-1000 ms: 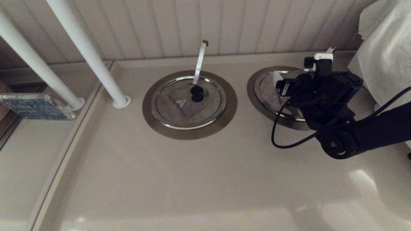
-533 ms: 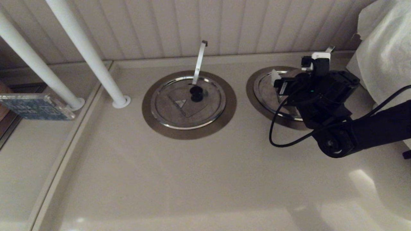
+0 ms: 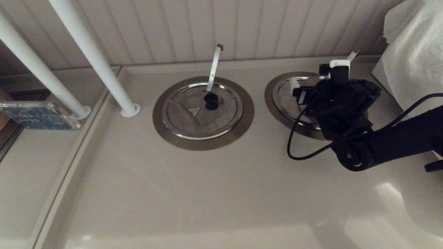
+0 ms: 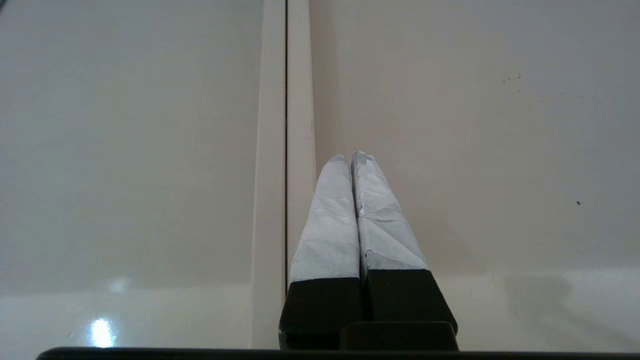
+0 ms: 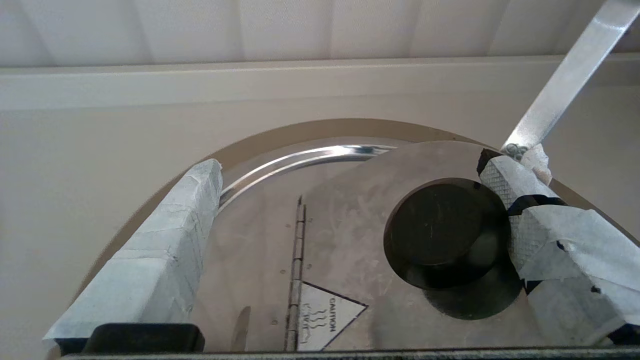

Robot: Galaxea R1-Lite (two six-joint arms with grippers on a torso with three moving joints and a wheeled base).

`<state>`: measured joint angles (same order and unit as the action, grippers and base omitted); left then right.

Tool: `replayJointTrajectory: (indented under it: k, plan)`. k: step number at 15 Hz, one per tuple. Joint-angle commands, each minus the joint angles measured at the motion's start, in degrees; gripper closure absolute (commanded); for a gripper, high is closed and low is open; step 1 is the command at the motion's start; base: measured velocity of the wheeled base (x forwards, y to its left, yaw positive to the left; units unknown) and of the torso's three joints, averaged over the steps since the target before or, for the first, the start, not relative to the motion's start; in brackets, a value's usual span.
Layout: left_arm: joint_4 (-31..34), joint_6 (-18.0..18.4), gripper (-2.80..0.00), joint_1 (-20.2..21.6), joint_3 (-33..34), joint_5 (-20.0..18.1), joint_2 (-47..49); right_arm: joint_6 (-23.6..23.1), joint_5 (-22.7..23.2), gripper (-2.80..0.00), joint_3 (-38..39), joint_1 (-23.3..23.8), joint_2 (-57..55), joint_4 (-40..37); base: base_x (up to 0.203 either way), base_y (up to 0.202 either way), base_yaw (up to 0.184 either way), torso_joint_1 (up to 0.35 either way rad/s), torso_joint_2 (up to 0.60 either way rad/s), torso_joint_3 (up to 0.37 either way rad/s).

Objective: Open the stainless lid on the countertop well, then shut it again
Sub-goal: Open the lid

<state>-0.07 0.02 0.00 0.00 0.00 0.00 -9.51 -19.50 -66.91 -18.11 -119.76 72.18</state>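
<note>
A: In the head view, where is the work?
B: The right gripper [image 3: 313, 90] hangs over the stainless lid [image 3: 289, 100], which sits flat in the countertop well [image 3: 271, 100] at the right of the desk [image 3: 207, 193]. The twin lid [image 3: 202, 110] lies untouched in the middle.

A: And the left wrist view?
B: The left gripper [image 4: 352, 156] is parked low over bare desk, fingers pressed together on nothing.

A: The right wrist view?
B: Fingers spread wide. One finger [image 5: 515, 182] touches the black knob [image 5: 445, 232]; the other stands well apart, over the rim. The flat metal strap [image 5: 565, 82] rises just beside the knob.

A: How will it handle?
B: I'd judge it stiff, fairly heavy and slick. Grip the knob; brushed steel offers no purchase.
</note>
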Motion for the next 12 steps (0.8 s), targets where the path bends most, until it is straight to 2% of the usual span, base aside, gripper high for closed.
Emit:
replayJointTrajectory:
  k: [1, 12]
  plan:
    - [0.0, 0.0, 0.0, 0.0, 0.0, 0.0, 0.0, -0.1, 0.1, -2.8, 0.0, -0.5, -0.5, 0.2, 0.0, 0.0, 0.0, 0.0, 0.0, 0.0]
    - [0.0, 0.0, 0.0, 0.0, 0.0, 0.0, 0.0, 0.0, -1.3, -2.8, 0.7, -4.6, 0.3, 0.5, 0.0, 0.0, 0.0, 0.0, 0.0, 0.0]
